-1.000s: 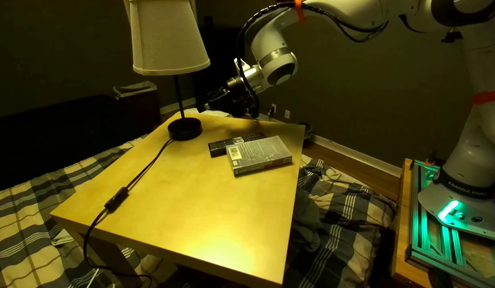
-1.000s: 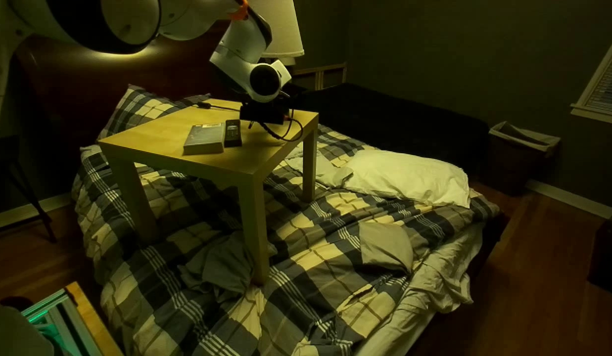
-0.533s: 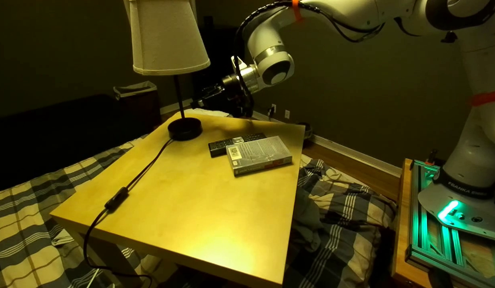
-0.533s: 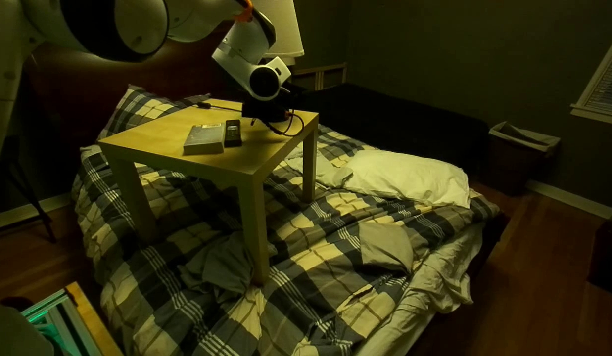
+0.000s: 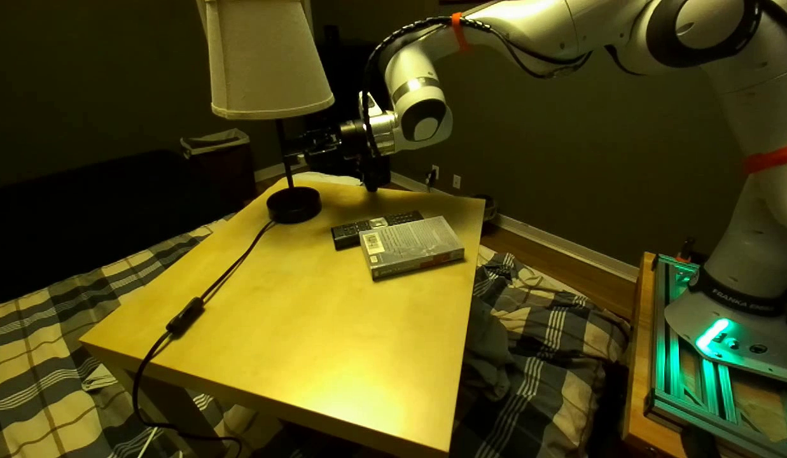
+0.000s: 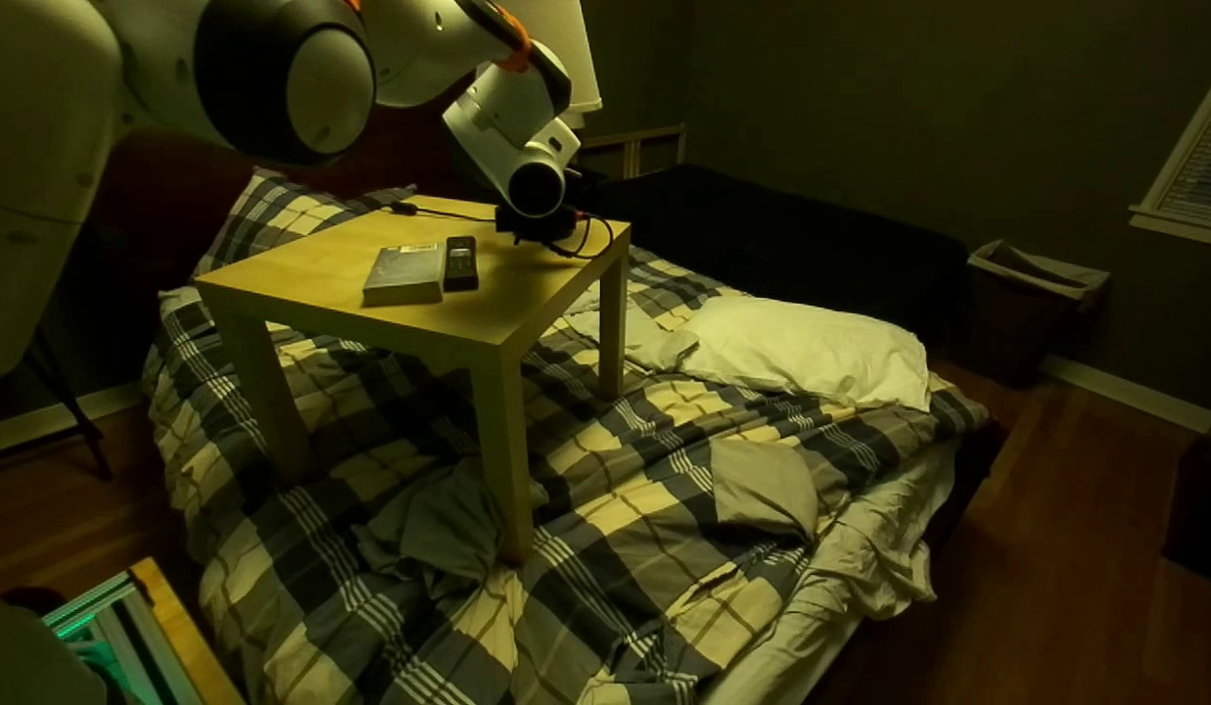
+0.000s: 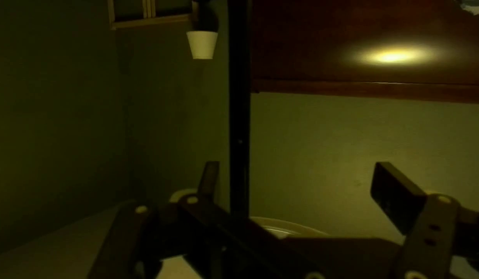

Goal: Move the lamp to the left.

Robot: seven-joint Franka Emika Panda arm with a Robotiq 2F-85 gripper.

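The lamp stands upright on the table, with its cream shade (image 5: 266, 63), dark stem and round black base near the far edge. Only part of the shade (image 6: 568, 69) shows behind the arm in an exterior view. In the wrist view the black stem (image 7: 239, 116) rises between the fingers, close to the left finger and well apart from the right one. My gripper (image 7: 295, 170) is open and holds nothing. In an exterior view the gripper (image 5: 298, 149) is level at mid-stem height, its tips overlapping the stem. Its fingers are hidden in an exterior view with the arm in front.
The light wood table (image 5: 304, 356) stands on a plaid bed (image 6: 644, 509). A black remote (image 5: 348, 234) and a grey box (image 5: 412, 245) lie beside each other, nearer the robot. The lamp's black cord (image 5: 240, 261) with a switch (image 5: 186, 317) runs across the table and over its edge.
The arm has moved toward the lamp, and the gripper has levelled out, its tips rising and reaching the stem. The lamp, remote and box have not moved.
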